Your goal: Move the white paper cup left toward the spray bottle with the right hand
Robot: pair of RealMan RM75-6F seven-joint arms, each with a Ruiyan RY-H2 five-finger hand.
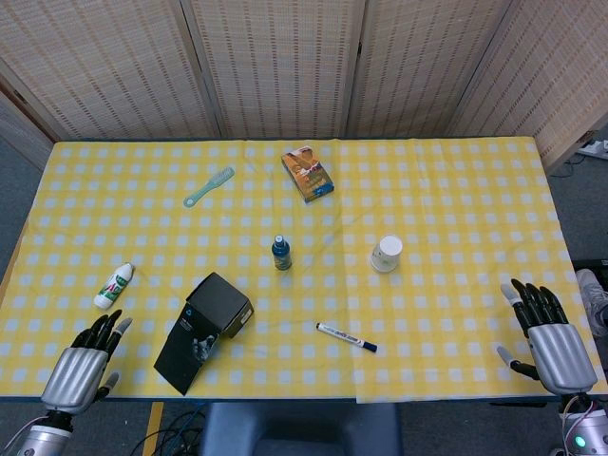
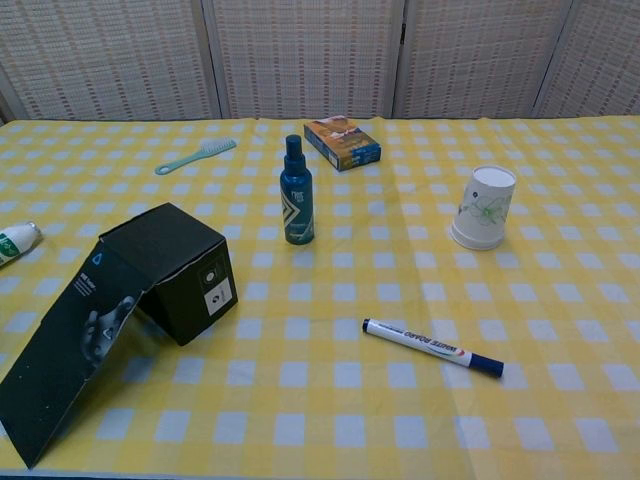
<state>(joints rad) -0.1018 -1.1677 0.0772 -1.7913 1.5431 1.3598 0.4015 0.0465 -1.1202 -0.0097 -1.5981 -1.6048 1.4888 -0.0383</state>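
Observation:
The white paper cup (image 1: 387,254) (image 2: 483,207) stands upside down on the yellow checked table, right of centre. The blue spray bottle (image 1: 281,253) (image 2: 297,192) stands upright to its left, well apart from it. My right hand (image 1: 548,336) hovers at the table's near right corner with fingers spread and nothing in it, far from the cup. At the near left corner, my left hand (image 1: 85,357) hovers with fingers apart and holds nothing. Neither hand shows in the chest view.
A black box (image 1: 205,325) (image 2: 130,295) with its flap open lies front left. A marker pen (image 1: 346,336) (image 2: 433,347) lies in front of the cup. A snack box (image 1: 309,173) (image 2: 342,142), a green brush (image 1: 209,186) (image 2: 196,155) and a white tube (image 1: 113,285) (image 2: 15,243) lie around.

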